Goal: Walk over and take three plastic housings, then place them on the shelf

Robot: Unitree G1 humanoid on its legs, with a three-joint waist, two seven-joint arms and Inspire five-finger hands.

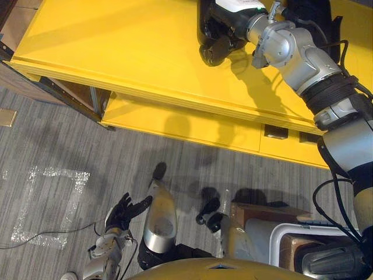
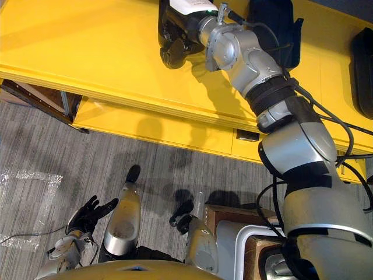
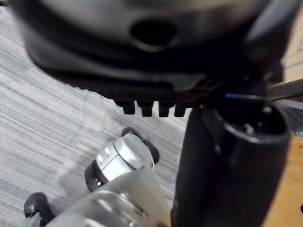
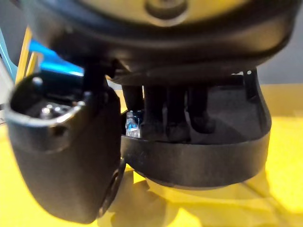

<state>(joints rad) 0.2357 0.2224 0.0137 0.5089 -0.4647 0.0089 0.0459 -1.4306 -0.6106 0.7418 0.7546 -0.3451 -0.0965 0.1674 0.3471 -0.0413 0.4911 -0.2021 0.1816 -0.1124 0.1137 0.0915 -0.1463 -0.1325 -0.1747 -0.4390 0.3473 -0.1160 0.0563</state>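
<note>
My right hand (image 1: 224, 26) reaches over the far part of the yellow table (image 1: 116, 52) and is shut on a black plastic housing (image 1: 202, 29). In the right wrist view its fingers (image 4: 170, 118) dip inside the housing (image 4: 208, 156) and the thumb (image 4: 61, 165) presses on the outside of its wall. A second black housing (image 2: 274, 23) lies just behind that arm, and a third (image 2: 362, 70) rests at the table's right edge. My left hand (image 1: 125, 213) hangs low over the floor, open and holding nothing.
The table has a lower yellow front panel (image 1: 180, 122) with two small dark sockets (image 1: 275, 132). A taped square (image 1: 49, 198) marks the grey carpet on the left. A white bin (image 1: 291, 236) and a brown box (image 1: 262, 211) stand at lower right.
</note>
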